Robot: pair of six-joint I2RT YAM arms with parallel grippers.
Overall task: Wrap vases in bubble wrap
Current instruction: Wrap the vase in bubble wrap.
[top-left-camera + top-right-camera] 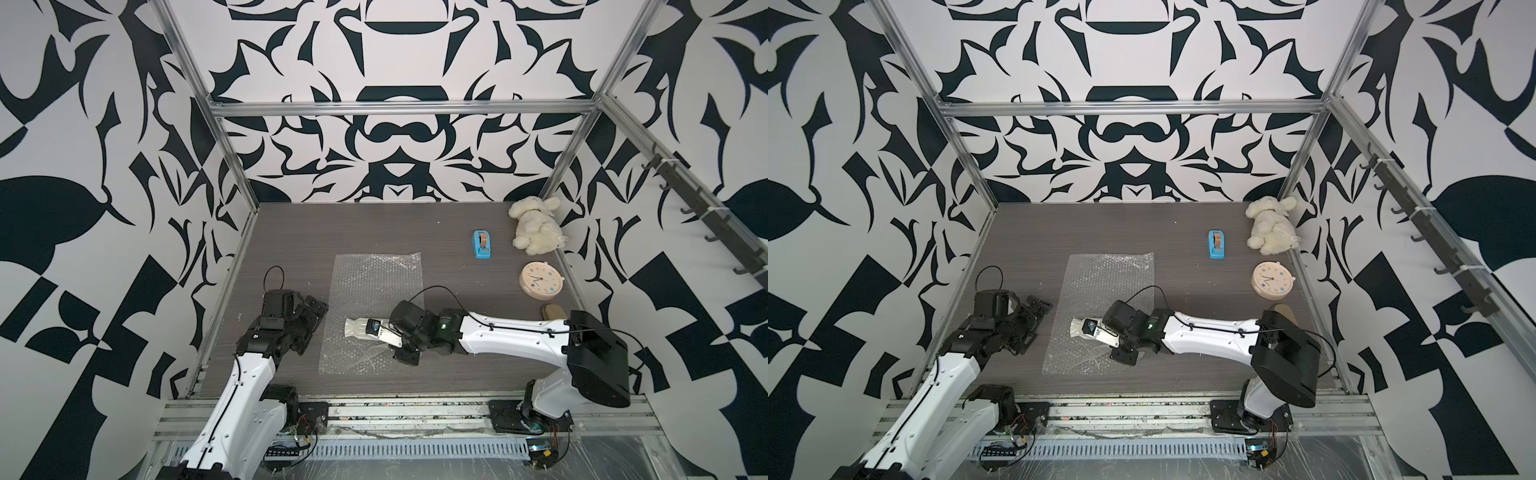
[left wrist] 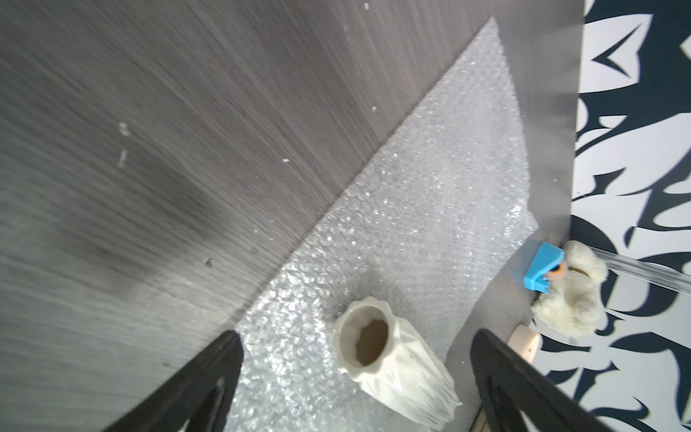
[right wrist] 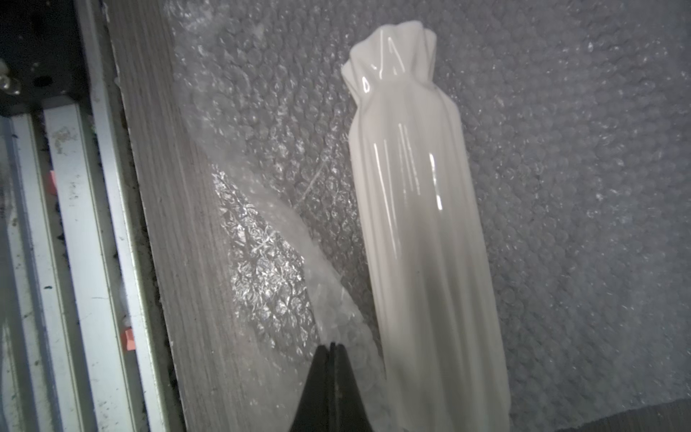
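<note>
I can read no brand or label from here. The round pink clock (image 1: 541, 282) by the worktop's right edge has marks on its face, but they are too small to make out.

The cream-white ceramic vase (image 1: 355, 328), a tall ribbed cylinder with a scalloped flared rim, lies on its side with its open mouth toward the left edge. Its glaze is glossy, with bright streaks along the ribs. It rests on the clear, shiny rectangular sheet of plastic bubble wrap (image 1: 374, 282), on the part nearer the front edge of the grey wood-grain worktop (image 1: 374, 224).

My right end effector (image 3: 331, 346) is closed tight just beside the vase, and a raised, crumpled fold of the bubble wrap runs up into its tips. My left end effector (image 1: 311, 313) is spread wide and empty, near the sheet's left side.
</note>
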